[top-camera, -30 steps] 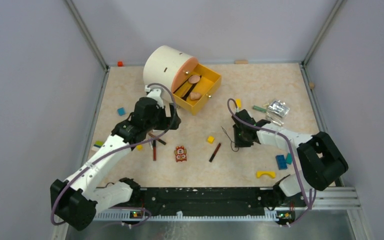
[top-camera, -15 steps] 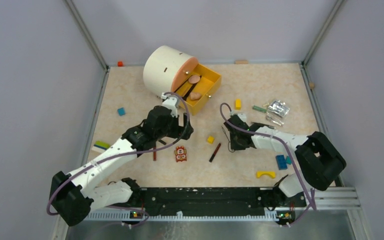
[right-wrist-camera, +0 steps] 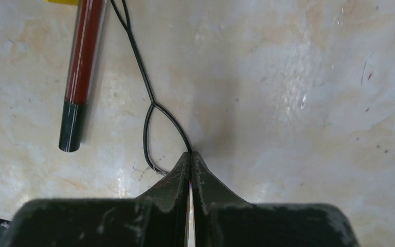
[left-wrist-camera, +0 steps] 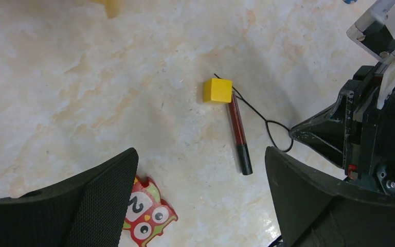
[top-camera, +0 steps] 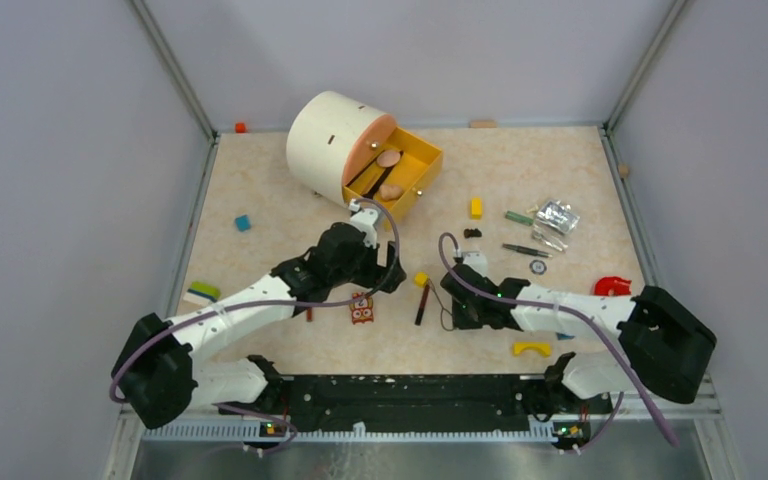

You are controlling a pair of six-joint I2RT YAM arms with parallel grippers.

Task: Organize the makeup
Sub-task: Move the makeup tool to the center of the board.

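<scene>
Top view: bright, even overhead light. Shadows on the marbled beige tabletop (top-camera: pixel 290 195) are soft and short. Crumpled silver foil packet (top-camera: pixel 558 215) glints. Small items lose fine detail.

Left wrist view: centre crisp, small yellow cube (left-wrist-camera: pixel 217 90) sharp-edged. Black mesh-textured fingers (left-wrist-camera: pixel 82 206) of the left gripper (left-wrist-camera: pixel 200 154) loom large and slightly soft along the lower edge.

Right wrist view: pale glare patch on the tabletop right of centre. Thin black wire loop (right-wrist-camera: pixel 153 105) sharp, with a soft grey shadow beside the right gripper (right-wrist-camera: pixel 191 154). Highlight stripe runs along the red-brown pencil with black cap (right-wrist-camera: pixel 85 51).
</scene>
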